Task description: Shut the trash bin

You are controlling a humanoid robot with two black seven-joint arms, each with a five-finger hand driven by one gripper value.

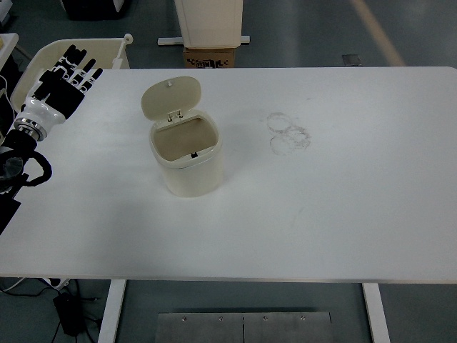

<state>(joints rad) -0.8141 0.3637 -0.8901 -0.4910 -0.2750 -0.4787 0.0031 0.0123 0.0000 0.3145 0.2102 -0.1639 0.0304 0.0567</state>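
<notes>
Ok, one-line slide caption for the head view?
Cream trash bin with lid up; open left hand raised beside it.

The left hand (66, 84) has a black palm and black fingers broken by white bands at the joints. Its base is a glossy white shell, closed off by a silver ring at the wrist. Behind that the arm (18, 161) is black, with a black cable looping beside it.

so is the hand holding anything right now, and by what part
Nothing is held. The left hand hovers open, fingers spread, to the left of the trash bin, whose lid stands open.
</notes>
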